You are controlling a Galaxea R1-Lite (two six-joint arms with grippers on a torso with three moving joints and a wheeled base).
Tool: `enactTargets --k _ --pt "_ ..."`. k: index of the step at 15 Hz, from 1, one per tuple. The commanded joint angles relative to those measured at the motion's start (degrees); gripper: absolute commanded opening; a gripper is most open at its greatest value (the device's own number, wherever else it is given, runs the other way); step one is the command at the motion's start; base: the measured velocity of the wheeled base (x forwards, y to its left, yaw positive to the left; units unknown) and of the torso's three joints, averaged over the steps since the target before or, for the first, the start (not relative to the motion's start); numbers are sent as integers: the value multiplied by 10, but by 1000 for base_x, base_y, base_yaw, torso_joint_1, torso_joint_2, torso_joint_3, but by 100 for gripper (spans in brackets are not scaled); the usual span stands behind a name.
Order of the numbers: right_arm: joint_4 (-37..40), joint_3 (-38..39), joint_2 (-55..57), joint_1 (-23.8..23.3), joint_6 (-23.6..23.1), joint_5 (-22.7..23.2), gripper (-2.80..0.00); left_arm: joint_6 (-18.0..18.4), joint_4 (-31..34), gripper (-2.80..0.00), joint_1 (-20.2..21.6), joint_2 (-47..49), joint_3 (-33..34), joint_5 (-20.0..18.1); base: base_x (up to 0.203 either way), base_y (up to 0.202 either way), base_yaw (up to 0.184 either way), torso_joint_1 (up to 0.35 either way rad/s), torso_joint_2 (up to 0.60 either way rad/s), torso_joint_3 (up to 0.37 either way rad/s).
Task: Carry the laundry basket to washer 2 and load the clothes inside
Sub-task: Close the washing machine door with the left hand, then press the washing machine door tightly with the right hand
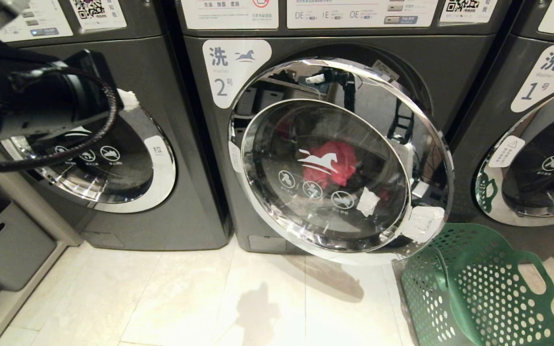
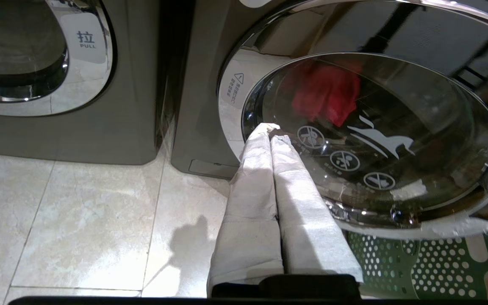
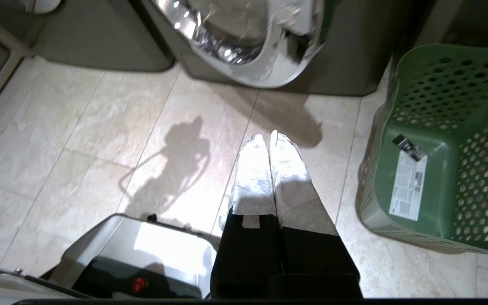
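Pale tiled floor, row of three dark grey front-loaders along the back. Middle one is washer 2, white label with a "2" at its upper left. Washer marked "1" sits on my right, an unnumbered washer on my left with a "PULL" tag on its door.

Washer 2's door is swung partly out, chrome rim tilted toward me. Through the glass I see the pink-red garment inside the drum; the other clothes aren't discernible from here. White tape patches sit on the door's lower right rim.

The laundry basket stands on the floor at lower right, just beside the door's lower edge, in front of washer 1. Inside looks empty in the right wrist view; a white sticker is on its bottom.

My left gripper: jaws pressed together, nothing between them, tips in the air in front of the left washer, well left of washer 2's door. In the head view the left arm fills the upper left.

My right gripper: jaws closed flat, empty, pointing down at bare floor, well apart from the basket. Grey bin at far left.
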Motion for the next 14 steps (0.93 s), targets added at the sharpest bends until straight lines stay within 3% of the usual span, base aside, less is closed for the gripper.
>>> enactTargets --k 1,3,5,8,10,14 --pt "-14 -29 184 3 -4 18 -280 -1 9 -280 -1 -50 3 2 0 0 0 0 0 0" --pt "-96 -45 331 12 -17 37 -280 -1 30 -280 -1 -73 3 1 0 0 0 0 0 0" --pt "-236 -51 469 19 -33 40 -280 -1 44 -280 0 -88 5 1 0 0 0 0 0 0" --pt "-475 -59 642 26 -53 19 -280 -1 46 -280 0 -102 21 1 0 0 0 0 0 0" --pt "-625 -67 721 29 -65 -19 -280 -1 46 -280 0 -107 34 1 0 0 0 0 0 0" --pt "-726 -109 802 32 -72 -42 -280 -1 45 -280 0 -107 36 0 0 0 0 0 0 0"
